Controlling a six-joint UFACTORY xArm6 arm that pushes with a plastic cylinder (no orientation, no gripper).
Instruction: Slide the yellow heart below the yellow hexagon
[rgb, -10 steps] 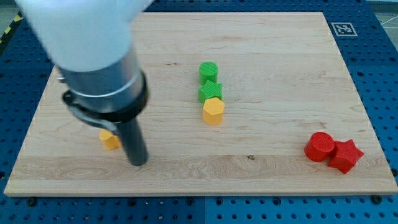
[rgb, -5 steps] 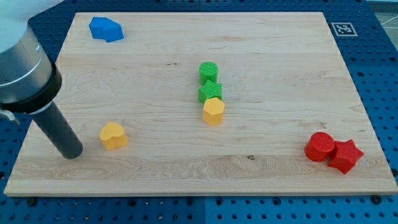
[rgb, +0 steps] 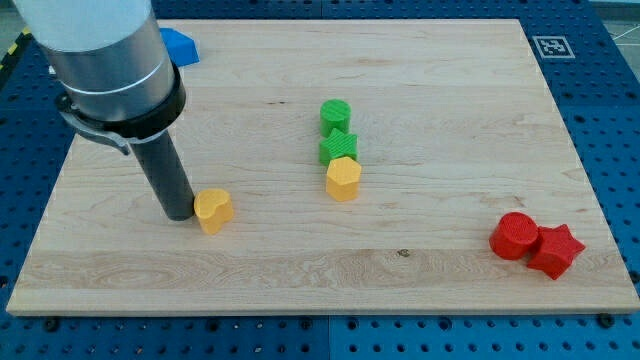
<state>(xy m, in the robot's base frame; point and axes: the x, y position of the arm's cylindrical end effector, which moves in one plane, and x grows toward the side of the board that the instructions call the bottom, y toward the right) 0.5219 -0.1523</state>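
Observation:
The yellow heart (rgb: 213, 210) lies on the wooden board (rgb: 450, 120), left of centre. My tip (rgb: 180, 213) stands right against the heart's left side. The yellow hexagon (rgb: 342, 179) sits near the board's middle, well to the right of the heart and slightly higher in the view. The heart is left of and a little lower than the hexagon, not under it.
A green star (rgb: 338, 149) touches the hexagon's top, with a green cylinder (rgb: 336, 116) above it. A red cylinder (rgb: 515, 236) and a red star (rgb: 555, 250) sit together at the lower right. A blue block (rgb: 180, 45) peeks out behind the arm at the top left.
My tip swung left around the heart, then came back right against its left side. The yellow heart has slid a short way to the right, toward the hexagon.

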